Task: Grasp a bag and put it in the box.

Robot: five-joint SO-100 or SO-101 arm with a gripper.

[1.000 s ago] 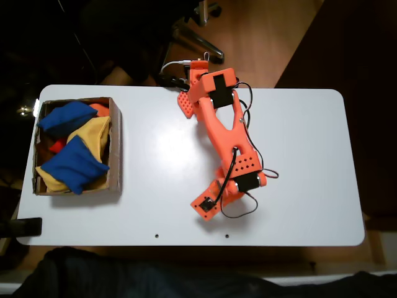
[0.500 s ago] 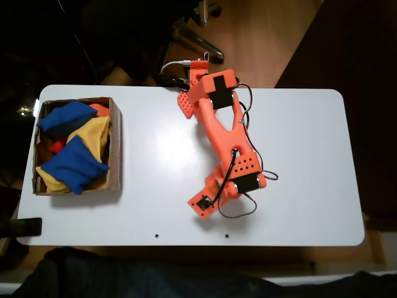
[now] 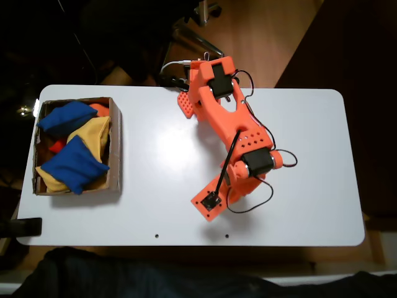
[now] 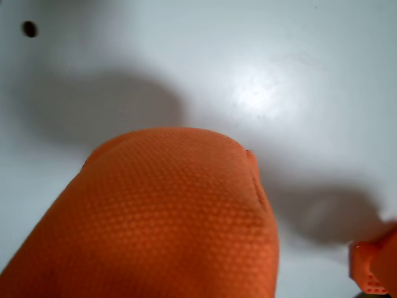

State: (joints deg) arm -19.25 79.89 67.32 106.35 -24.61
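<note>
In the wrist view an orange fabric bag [image 4: 180,217] looms close to the lens over the lower left. It hangs above the white table and throws a shadow apart from itself. Part of my orange base shows at the bottom right corner, beside the bag. In the fixed view my gripper [image 3: 212,202] sits under the wrist near the table's front middle, with the arm hiding the bag held in it. The cardboard box [image 3: 115,144] stands at the table's left end, far from the gripper.
The box holds blue bean bags [image 3: 73,164], a yellow one [image 3: 93,131] and a bit of orange [image 3: 101,110]. White tabletop [image 3: 158,149] lies bare between box and arm. Two small holes [image 3: 156,236] mark the front edge. A chair base stands beyond the table.
The forearm and elbow have swung to the right and up, and the wrist has shifted slightly to the right. The box and its bags have not moved.
</note>
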